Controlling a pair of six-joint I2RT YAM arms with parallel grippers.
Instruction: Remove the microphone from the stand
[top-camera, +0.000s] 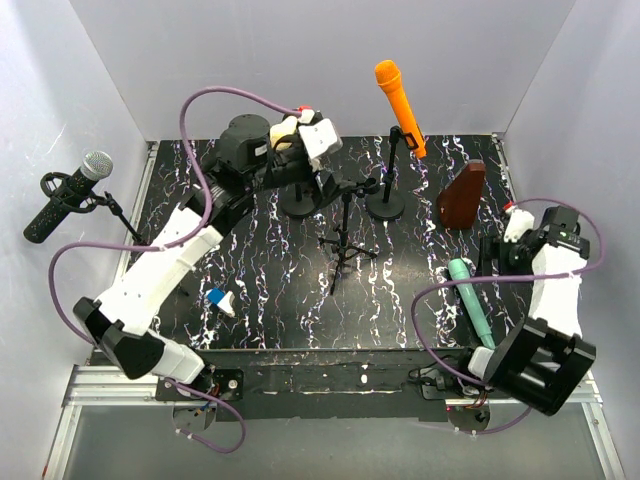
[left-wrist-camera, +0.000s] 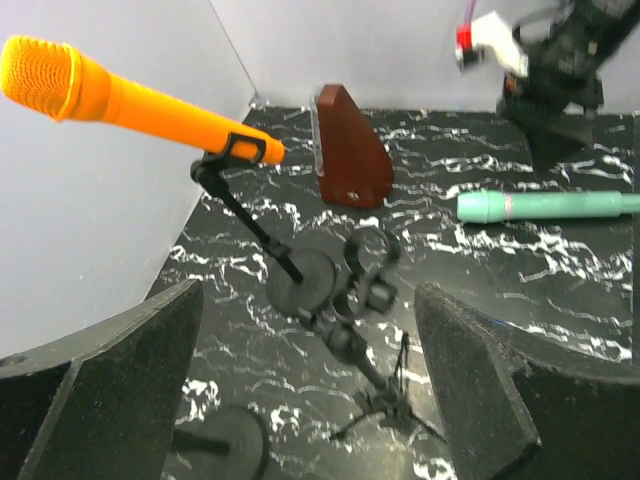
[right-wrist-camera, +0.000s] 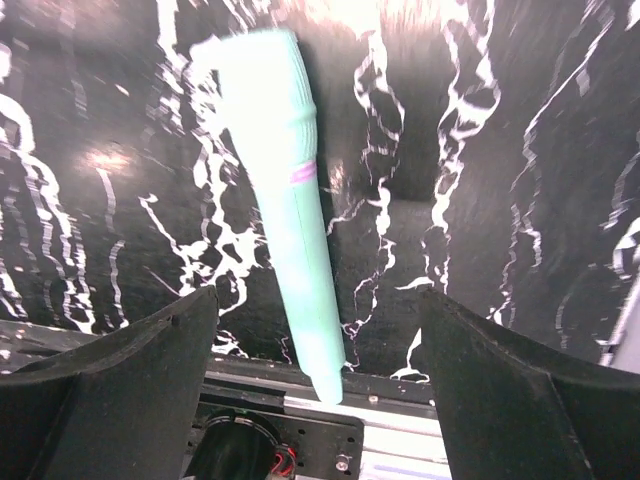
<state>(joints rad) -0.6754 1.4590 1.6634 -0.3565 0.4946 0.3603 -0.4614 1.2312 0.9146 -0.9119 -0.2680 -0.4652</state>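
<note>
The left claw (left-wrist-camera: 310, 295) is spread wide and holds nothing, its two dark fingers (left-wrist-camera: 110, 390) well apart. It hangs over the back of the table (top-camera: 270, 310), above a round black base (left-wrist-camera: 225, 435). Just ahead of it stands a small tripod stand (left-wrist-camera: 345, 340) with an open, bare clip on top. Beyond that is the stand (left-wrist-camera: 250, 215) on its own round base, and the orange microphone (left-wrist-camera: 130, 100) sits in its clip — tilted, head up and away from the wooden wedge (left-wrist-camera: 350, 150) behind it.

The right claw (right-wrist-camera: 318, 300) is also open wide and grips nothing. It points down at a green microphone (right-wrist-camera: 300, 200) lying flat on the table. The narrow end of that microphone reaches past the near table edge, over the metal rail. No finger touches it.

Farther out, at the left wall, a black microphone with a grey head (top-camera: 65, 195) rests on a separate stand off the table's edge. A small blue and white object (top-camera: 220, 300) lies near the left arm.
</note>
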